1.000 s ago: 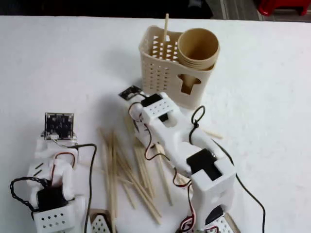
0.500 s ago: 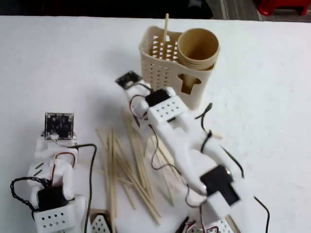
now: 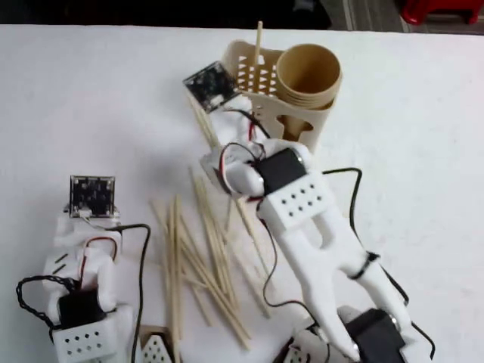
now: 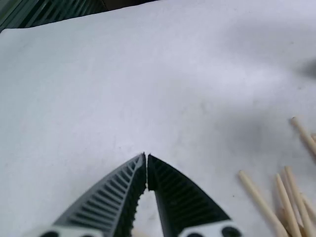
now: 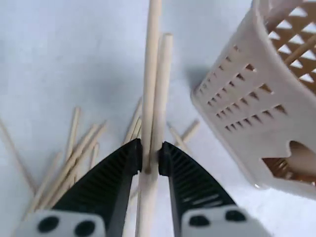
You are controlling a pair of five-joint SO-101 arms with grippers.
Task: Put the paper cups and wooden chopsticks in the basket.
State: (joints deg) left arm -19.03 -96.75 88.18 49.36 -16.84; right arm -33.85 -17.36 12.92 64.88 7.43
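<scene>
Chopsticks (image 3: 198, 261) lie loose in a heap on the white table (image 3: 91, 98), between the two arms as the high view has it. The right arm (image 3: 291, 197) is stretched out toward the basket (image 3: 261, 121). A clamped pair (image 3: 204, 128) of sticks slants out from under its wrist, just beside the basket's near wall. Stacked paper cups (image 3: 308, 72) sit in the basket, and a single stick (image 3: 259, 38) stands upright in it beside them. The left arm (image 3: 79, 265) sits beside the heap, well apart from the basket.

From the left wrist view, the left gripper (image 4: 146, 159) has its fingers pressed tip to tip over bare table, with nothing between them. A few stick ends lie off to one side, apart from it.

From the right wrist view, the right gripper (image 5: 149, 148) is squeezed onto the clamped pair. The two sticks run side by side straight out between the fingers and on past the tips. The basket's perforated wall is near their far ends without touching, and the heap lies on the table beneath.
</scene>
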